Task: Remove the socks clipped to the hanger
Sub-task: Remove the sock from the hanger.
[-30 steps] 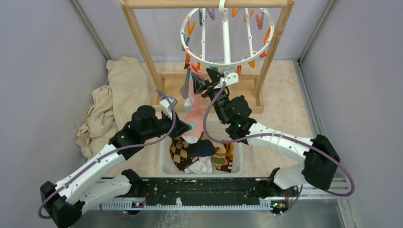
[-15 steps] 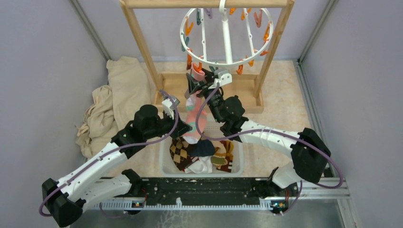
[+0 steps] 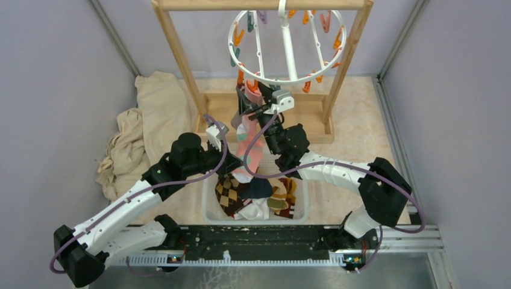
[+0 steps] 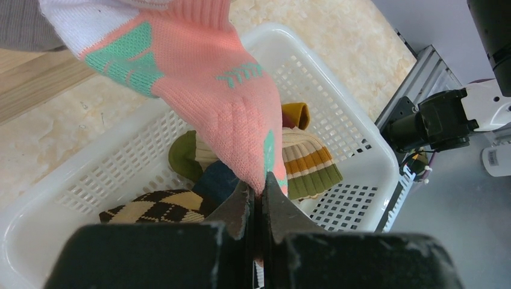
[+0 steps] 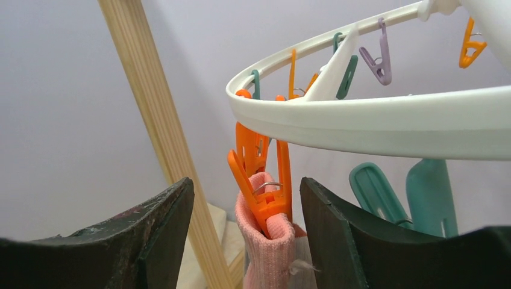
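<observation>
Nearest me, the basket (image 3: 209,205) already held a heap of socks (image 3: 256,195), argyle, navy, white and mustard among them, so I judged most of the job done. Just above its far rim the left claw (image 4: 256,194) was pinched tight on the toe of the pink sock (image 4: 211,90), which stretched up and away to the hanger (image 3: 288,80). At the top of the sock, the right claw (image 5: 244,201) stood wide, 1 finger either side of the orange clip (image 5: 265,180) that bit the cuff, and touched neither side as far as I could see. That left the clip to be squeezed and this sock dropped into the basket, with a grey sock still to come.

The left wrist view showed the grip on the toe and the olive-striped sock under it. The right wrist view showed the clip closed on the cuff. The overhead view alone gave me the whole ring under the wooden frame (image 3: 178,54). Its other clips looked bare, though the orange one next to the pink sock's held a grey sock.
</observation>
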`<action>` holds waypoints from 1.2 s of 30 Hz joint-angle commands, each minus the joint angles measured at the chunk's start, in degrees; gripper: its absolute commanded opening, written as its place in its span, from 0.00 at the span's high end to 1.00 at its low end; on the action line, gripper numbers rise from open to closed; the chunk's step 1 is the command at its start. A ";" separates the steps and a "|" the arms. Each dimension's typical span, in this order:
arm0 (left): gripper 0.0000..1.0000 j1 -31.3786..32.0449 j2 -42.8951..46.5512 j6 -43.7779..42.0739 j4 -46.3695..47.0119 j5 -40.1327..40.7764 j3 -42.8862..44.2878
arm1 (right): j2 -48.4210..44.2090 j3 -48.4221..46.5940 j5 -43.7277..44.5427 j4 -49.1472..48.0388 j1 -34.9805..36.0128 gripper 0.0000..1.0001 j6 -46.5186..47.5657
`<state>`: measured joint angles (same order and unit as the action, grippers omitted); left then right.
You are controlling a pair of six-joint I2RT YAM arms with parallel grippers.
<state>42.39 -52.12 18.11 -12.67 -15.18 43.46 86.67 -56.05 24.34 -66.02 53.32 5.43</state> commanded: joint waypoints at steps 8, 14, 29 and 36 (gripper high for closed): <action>1.00 0.50 0.83 -1.40 -0.75 2.14 1.70 | -1.44 -0.41 -2.19 -4.31 -0.33 0.35 13.17; 1.00 0.50 0.06 -1.37 -0.87 1.95 1.82 | -1.06 3.77 -1.67 -10.78 -0.48 0.34 20.79; 1.00 0.50 -0.85 -0.99 -1.35 2.18 1.21 | -0.23 5.33 -6.19 -15.03 -4.28 0.30 12.68; 1.00 0.50 -1.39 -0.97 -1.04 2.44 1.01 | -0.20 1.94 -8.40 -10.15 -4.28 0.35 10.96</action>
<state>42.41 -53.32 17.89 -14.09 -13.17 43.46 87.53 -50.02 18.61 -77.23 48.99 18.76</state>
